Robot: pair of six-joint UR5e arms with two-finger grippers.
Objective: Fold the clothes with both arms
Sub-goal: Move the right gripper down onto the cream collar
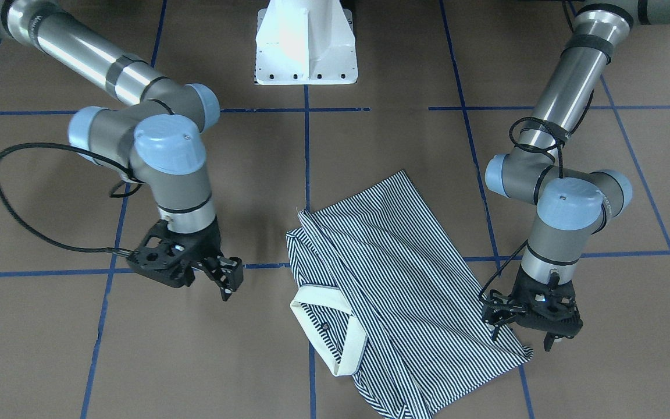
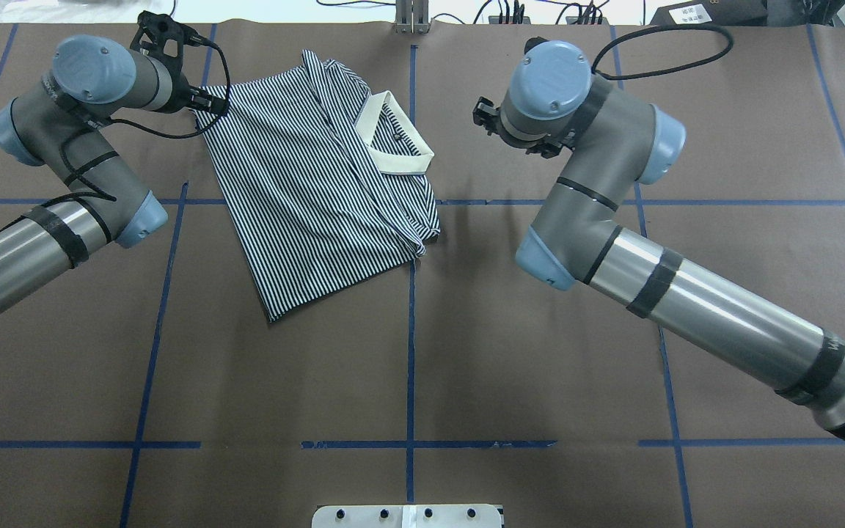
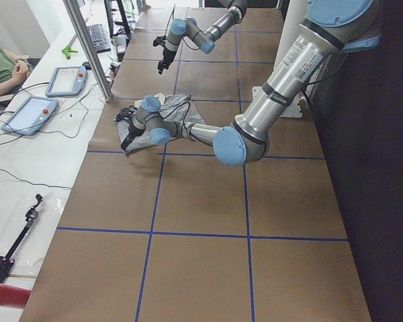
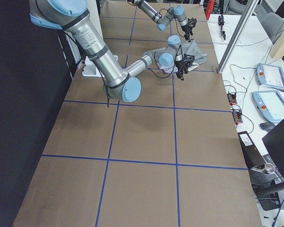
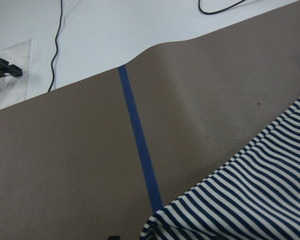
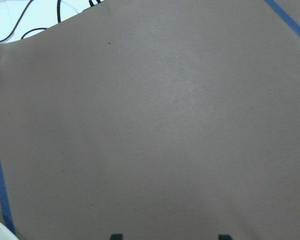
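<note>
The table (image 1: 370,145) is covered in brown sheeting crossed by blue tape lines (image 1: 306,145). A white bench (image 3: 27,154) runs along its far edge, carrying two teach pendants (image 3: 66,80) and loose cables (a person (image 3: 0,67) in a green sleeve sits at it). There is one white pedestal (image 1: 306,46), one left arm (image 1: 567,87), one right arm (image 1: 79,52) and one striped polo shirt (image 1: 393,262). The shirt lies partly folded on the table's far side, between the grippers. The left gripper (image 1: 521,338) stands at the shirt's corner with its fingers spread. The right gripper (image 1: 227,285) hangs near the shirt but apart from it, its fingers parted and empty.
</note>
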